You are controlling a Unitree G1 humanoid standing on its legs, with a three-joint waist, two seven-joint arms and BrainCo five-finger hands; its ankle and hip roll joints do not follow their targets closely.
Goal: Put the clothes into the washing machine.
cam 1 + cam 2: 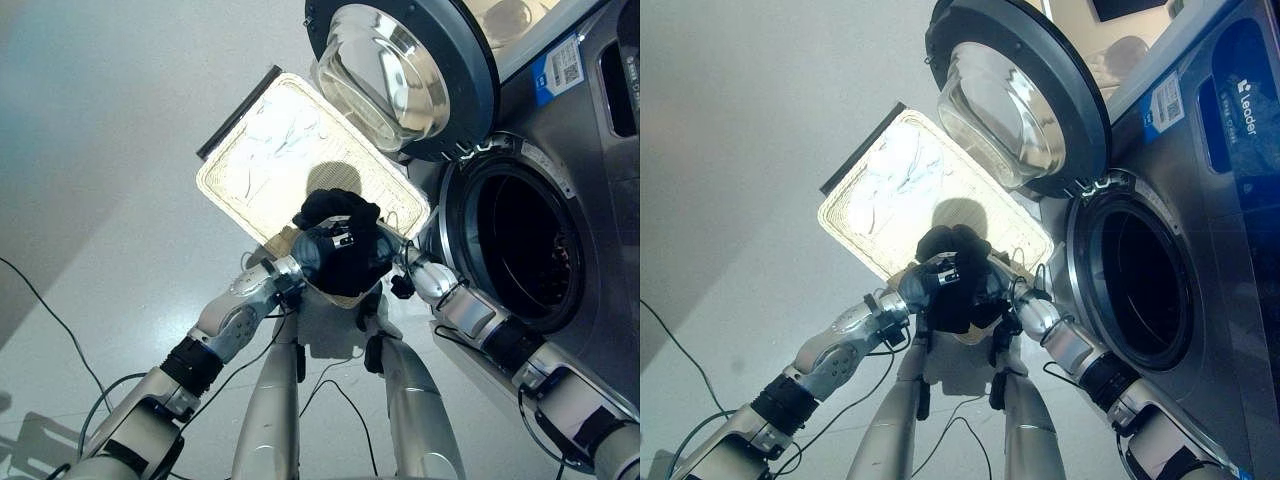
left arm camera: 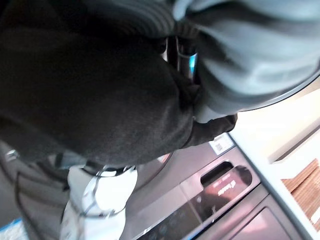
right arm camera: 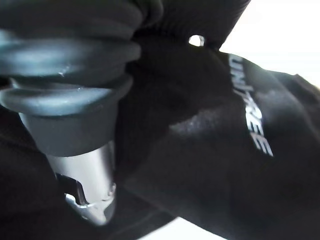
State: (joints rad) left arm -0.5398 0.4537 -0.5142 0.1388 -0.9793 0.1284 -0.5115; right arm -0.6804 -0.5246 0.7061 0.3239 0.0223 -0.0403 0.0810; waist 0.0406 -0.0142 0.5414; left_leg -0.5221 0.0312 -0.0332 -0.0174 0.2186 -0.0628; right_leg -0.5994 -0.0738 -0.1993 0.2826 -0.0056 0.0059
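Observation:
A black garment [image 1: 345, 250] hangs bunched between my two hands, just above the near corner of a cream laundry basket [image 1: 270, 150]. My left hand [image 1: 312, 252] grips it from the left, with dark grey fingers curled over the cloth. From the right, my right hand [image 1: 408, 262] presses in, and a finger [image 3: 95, 175] is buried in the black folds [image 3: 215, 150]. To the right of the bundle, the washing machine's round drum opening [image 1: 530, 250] gapes dark. The same dark cloth [image 2: 90, 90] shows close up in the left wrist view.
The machine's round glass door [image 1: 400, 75] is swung open and stands above the basket's far right edge. Its grey front and control panel [image 2: 220, 185] rise on the right. Pale floor [image 1: 100, 200] spreads to the left of the basket.

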